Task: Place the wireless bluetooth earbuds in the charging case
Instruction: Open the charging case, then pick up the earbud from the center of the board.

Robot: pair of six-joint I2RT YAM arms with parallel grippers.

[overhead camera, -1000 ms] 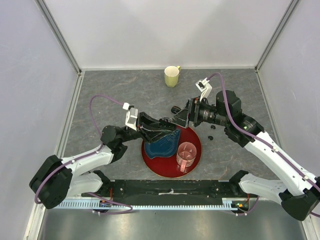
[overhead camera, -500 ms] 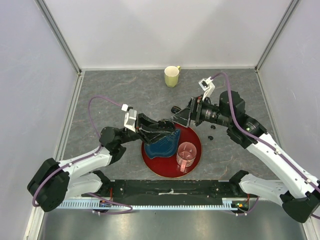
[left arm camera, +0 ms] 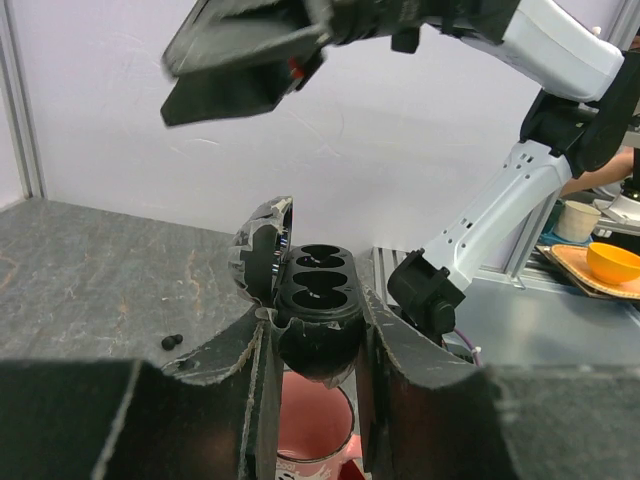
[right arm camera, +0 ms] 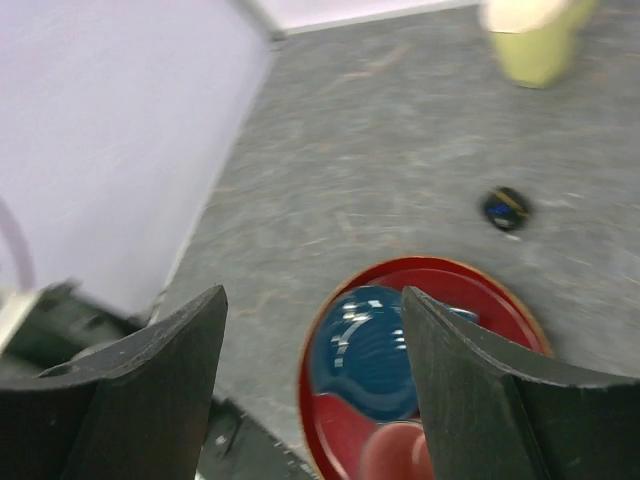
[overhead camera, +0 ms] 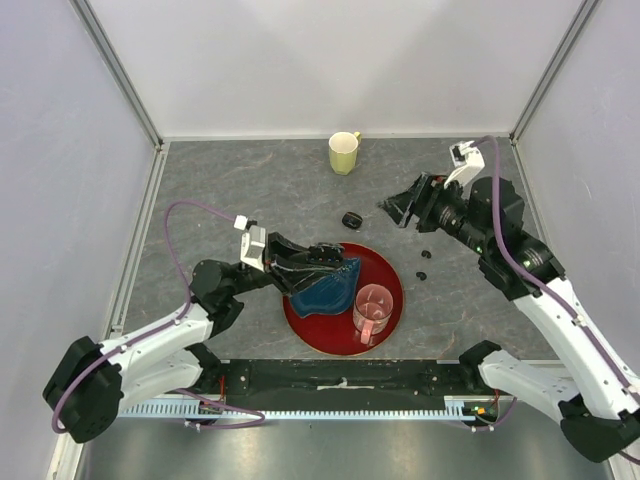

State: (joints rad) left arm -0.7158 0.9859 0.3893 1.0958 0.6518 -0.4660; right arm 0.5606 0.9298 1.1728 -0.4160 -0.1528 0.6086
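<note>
Black charging case point(left arm camera: 318, 300) clamped in left gripper point(left arm camera: 315, 330), lid open. Lower the spread, empty right gripper point(right arm camera: 312, 310) squarely over one earbud point(overhead camera: 421, 275).

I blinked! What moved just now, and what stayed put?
The right gripper, open and empty, pulled back rightward from the open black pebble-shaped charging case. The left gripper kept clamping that case. The red round plate and pale yellow mug stayed.

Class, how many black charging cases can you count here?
2. One charging case, lid open, is gripped in the left hand; the other case lies on the table beyond the red plate. The arms may hide more.
</note>
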